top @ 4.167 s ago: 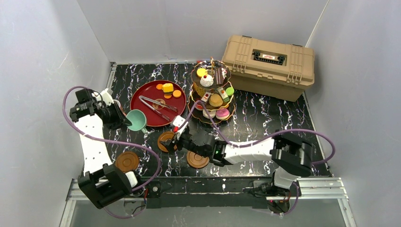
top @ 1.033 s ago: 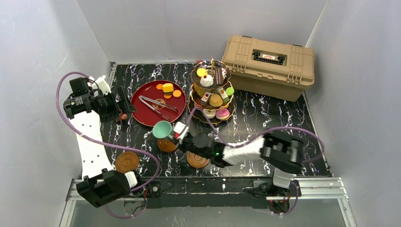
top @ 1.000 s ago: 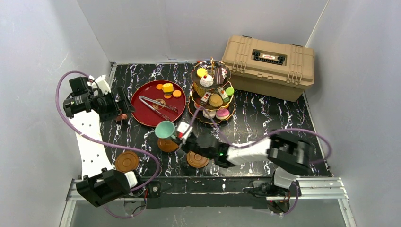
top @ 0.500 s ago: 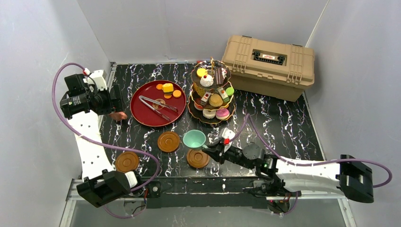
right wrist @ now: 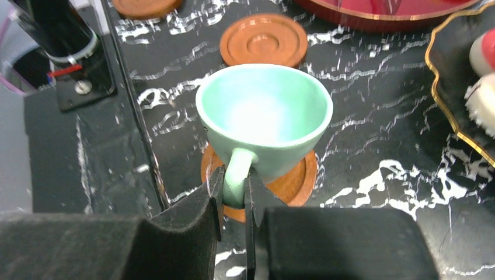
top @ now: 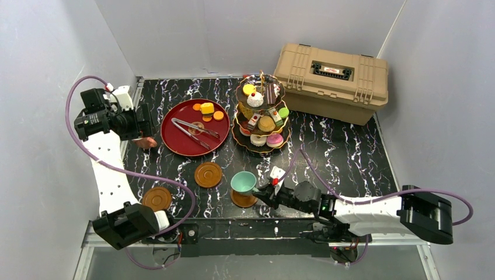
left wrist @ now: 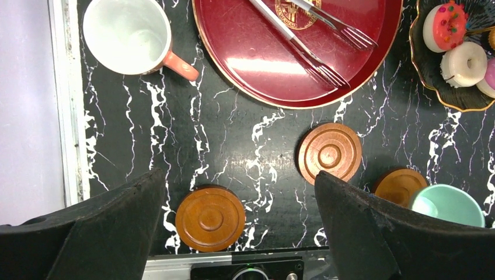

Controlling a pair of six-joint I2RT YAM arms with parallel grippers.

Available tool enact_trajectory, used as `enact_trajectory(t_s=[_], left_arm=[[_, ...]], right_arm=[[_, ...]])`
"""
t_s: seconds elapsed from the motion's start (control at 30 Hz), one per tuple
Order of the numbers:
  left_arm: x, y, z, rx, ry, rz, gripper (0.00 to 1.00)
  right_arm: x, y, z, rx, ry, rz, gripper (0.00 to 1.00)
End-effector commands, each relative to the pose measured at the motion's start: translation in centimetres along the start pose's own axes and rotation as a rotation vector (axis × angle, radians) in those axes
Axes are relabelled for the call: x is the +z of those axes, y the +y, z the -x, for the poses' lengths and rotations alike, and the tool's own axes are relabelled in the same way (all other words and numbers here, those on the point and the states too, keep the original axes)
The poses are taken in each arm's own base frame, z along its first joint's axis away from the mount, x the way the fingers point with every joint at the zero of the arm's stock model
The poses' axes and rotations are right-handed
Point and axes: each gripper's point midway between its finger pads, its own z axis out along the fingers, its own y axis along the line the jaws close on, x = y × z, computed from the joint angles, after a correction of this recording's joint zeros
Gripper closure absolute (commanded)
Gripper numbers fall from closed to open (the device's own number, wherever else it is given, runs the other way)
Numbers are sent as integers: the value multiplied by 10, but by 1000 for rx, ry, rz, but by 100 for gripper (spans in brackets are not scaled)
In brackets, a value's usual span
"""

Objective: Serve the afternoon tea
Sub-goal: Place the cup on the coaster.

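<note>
The right gripper [right wrist: 233, 192] pinches the handle of the teal cup [right wrist: 264, 114] over a saucer [right wrist: 295, 178] at six o'clock; the left gripper [left wrist: 239, 195], at nine o'clock, stands wide open.

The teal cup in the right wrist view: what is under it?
A round brown saucer lies under the teal cup; only its outer edge shows. The cup covers its middle, so contact between them cannot be seen.
</note>
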Motion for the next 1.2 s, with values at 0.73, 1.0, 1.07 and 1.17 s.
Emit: enact_trajectory(t_s=[0.73, 1.0, 1.07, 1.17], left_arm=[[-6, -6, 2, -16, 14, -33, 2], [-8, -5, 6, -16, 6, -29, 2], [-8, -5, 7, -19, 6, -28, 2], [-8, -6, 7, -24, 5, -30, 2]], right_arm=[[9, -2, -20, -2, -43, 6, 99], [-2, -1, -45, 15, 39, 16, 66], [-4, -3, -50, 19, 54, 11, 58], [-6, -3, -57, 19, 76, 12, 48]])
